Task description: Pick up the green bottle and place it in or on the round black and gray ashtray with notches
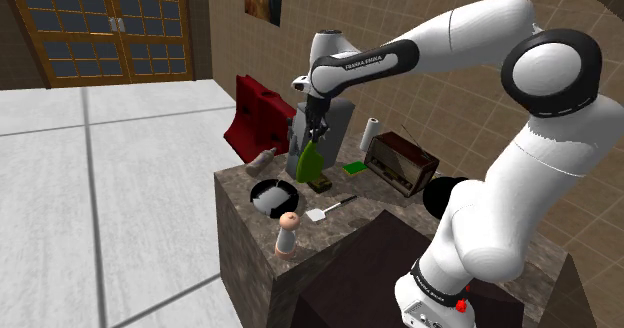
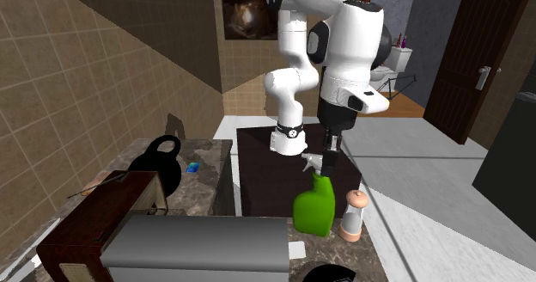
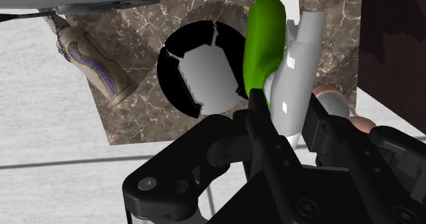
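Note:
A green spray bottle [image 1: 308,160] with a pale grey-white spray head [image 3: 297,79] hangs from my gripper [image 1: 316,134], which is shut on that head. Its green body [image 3: 263,42] points away from the fingers [image 3: 261,123] and overlaps the near rim of the ashtray [image 3: 201,67]. The ashtray is a round black ring with notches and a grey inside, and it rests on the marble counter [image 1: 240,181], just toward the shoulder view's left and front of the bottle. In the second exterior view the bottle [image 2: 315,206] hangs under the gripper [image 2: 330,156], with the ashtray [image 2: 331,274] at the bottom edge.
A brown-topped grinder [image 1: 288,234] and a small spatula [image 1: 326,210] stand near the counter's front. A patterned vase [image 3: 89,55] lies beside the ashtray. Behind the bottle are a grey box [image 1: 338,124], a red object [image 1: 258,114], a white roll [image 1: 370,134], a radio [image 1: 400,161] and a black kettle [image 1: 440,198].

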Controlling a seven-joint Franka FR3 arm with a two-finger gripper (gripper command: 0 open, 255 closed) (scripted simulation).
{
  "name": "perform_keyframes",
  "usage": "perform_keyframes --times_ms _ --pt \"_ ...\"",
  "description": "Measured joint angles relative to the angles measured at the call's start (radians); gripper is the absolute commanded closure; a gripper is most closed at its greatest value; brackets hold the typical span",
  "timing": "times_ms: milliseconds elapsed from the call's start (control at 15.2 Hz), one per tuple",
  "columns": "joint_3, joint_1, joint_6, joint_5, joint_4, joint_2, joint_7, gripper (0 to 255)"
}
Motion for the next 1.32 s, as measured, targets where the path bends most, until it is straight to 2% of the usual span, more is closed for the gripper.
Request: perform_keyframes --times_ms 198,660,924,1320 --pt "0.008 0.012 -0.059 0.048 0.147 0.096 -0.01 255" --pt "0.022 -0.005 -0.201 0.153 0.52 0.344 -0.045 255" --pt "0.024 -0.012 -0.186 0.166 0.535 0.376 -0.05 255" --pt "0.028 -0.01 -0.11 0.171 0.472 0.391 -0.048 255"
